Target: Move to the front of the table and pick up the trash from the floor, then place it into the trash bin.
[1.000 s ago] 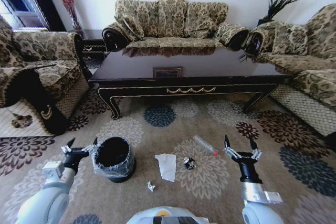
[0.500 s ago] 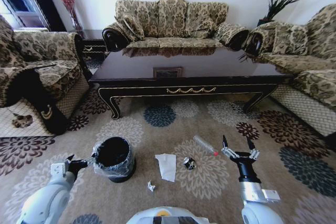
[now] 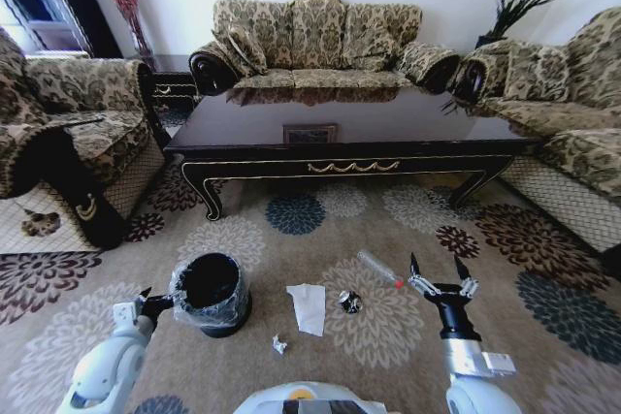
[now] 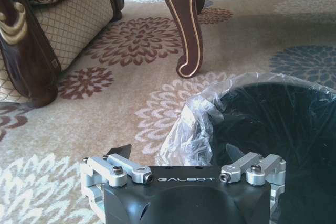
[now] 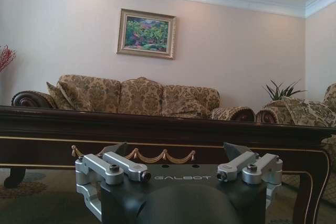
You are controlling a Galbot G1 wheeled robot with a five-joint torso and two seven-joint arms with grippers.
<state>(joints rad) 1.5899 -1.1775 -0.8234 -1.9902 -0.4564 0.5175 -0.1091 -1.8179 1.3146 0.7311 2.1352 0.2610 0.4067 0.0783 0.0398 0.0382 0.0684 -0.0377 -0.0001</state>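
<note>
right tool [image 3: 434, 272] open | bottle [image 3: 379, 268] just beside, on carpet [image 3: 291, 249]

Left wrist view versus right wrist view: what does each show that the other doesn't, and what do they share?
Left wrist view: the trash bin with its clear liner, close by the open left gripper, plus flowered carpet and an armchair base. Right wrist view: the open right gripper, a sofa and a framed painting behind. Both show the table: one curved leg in the left, its gold-trimmed front in the right.

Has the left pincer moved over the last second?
Yes. The left pincer has pulled back toward the robot and dropped lower beside the trash bin, which has stayed put.
</note>
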